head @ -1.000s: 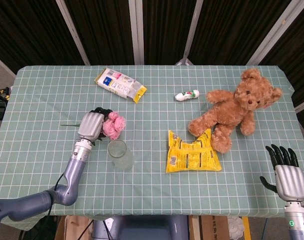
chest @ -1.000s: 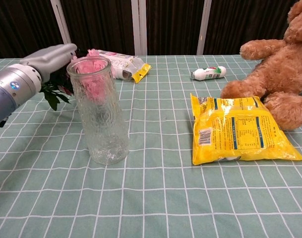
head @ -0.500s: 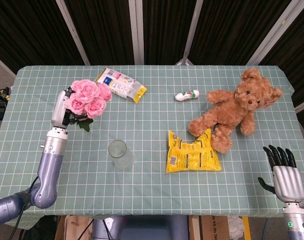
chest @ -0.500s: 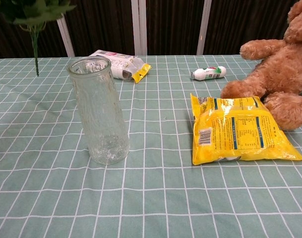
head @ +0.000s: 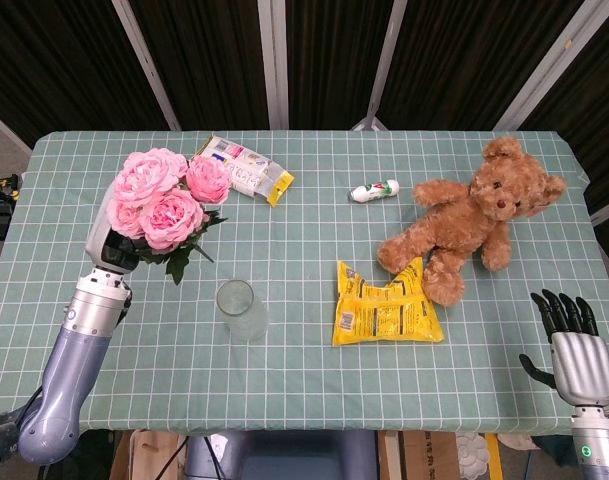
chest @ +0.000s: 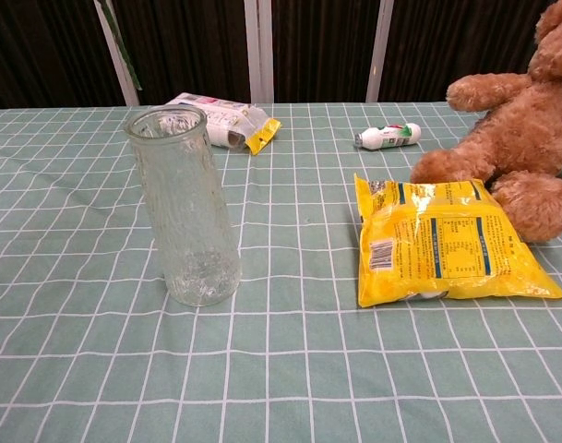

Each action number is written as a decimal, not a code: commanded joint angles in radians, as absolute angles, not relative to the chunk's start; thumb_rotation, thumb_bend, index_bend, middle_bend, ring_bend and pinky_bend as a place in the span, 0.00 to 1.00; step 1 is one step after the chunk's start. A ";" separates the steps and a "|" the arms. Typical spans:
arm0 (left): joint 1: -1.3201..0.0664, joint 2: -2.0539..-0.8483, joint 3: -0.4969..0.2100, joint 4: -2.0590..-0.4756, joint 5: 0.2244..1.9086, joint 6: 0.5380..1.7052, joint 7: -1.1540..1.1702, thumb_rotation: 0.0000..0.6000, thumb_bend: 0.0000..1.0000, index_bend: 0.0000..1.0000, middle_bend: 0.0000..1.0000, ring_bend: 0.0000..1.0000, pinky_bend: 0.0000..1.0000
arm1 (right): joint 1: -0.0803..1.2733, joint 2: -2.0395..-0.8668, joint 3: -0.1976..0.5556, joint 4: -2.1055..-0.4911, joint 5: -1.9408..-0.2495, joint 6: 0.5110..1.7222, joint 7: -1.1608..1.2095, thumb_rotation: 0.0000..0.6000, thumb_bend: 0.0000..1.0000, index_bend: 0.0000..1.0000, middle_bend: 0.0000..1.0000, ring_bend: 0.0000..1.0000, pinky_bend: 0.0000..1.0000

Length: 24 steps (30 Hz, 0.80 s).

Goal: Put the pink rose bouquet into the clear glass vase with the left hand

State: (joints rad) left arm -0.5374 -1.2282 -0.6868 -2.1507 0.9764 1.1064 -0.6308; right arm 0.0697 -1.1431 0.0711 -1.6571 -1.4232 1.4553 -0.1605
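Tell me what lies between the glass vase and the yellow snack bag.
Nothing: in the head view, only bare checked tablecloth separates the glass vase from the yellow snack bag. The chest view shows the same open stretch.

L hand [head: 112,245] gripping pink rose bouquet [head: 164,200], now lifted clear of tablecloth; 1 s ago bouquet was held low just beside clear glass vase [head: 240,308]. Blooms larger in head view, so prob. raised toward camera, facing up. Bouquet shifted left, away from vase. Chest view: leaves gone from frame, only thin green stem bit [chest: 113,29] at top left, partly cut off. R hand [head: 576,350] barely moved.
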 commanded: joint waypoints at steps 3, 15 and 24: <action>-0.544 -1.169 -0.744 -2.222 0.890 1.067 -0.676 1.00 0.36 0.35 0.40 0.27 0.44 | 0.070 -1.141 0.074 -1.654 -1.419 1.454 -0.153 1.00 0.24 0.11 0.11 0.06 0.00; -0.575 -1.138 -0.726 -2.285 0.839 1.049 -0.656 1.00 0.36 0.35 0.39 0.27 0.44 | 0.067 -1.135 0.078 -1.651 -1.419 1.459 -0.128 1.00 0.24 0.11 0.11 0.06 0.00; -0.598 -1.166 -0.667 -2.266 0.842 1.044 -0.636 1.00 0.36 0.35 0.39 0.27 0.44 | 0.064 -1.130 0.081 -1.653 -1.417 1.463 -0.119 1.00 0.24 0.11 0.11 0.06 0.00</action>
State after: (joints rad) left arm -0.5954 -1.1620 -0.6720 -2.2700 0.8419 1.0463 -0.6377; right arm 0.0637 -1.1301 0.0805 -1.6528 -1.4174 1.4631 -0.1186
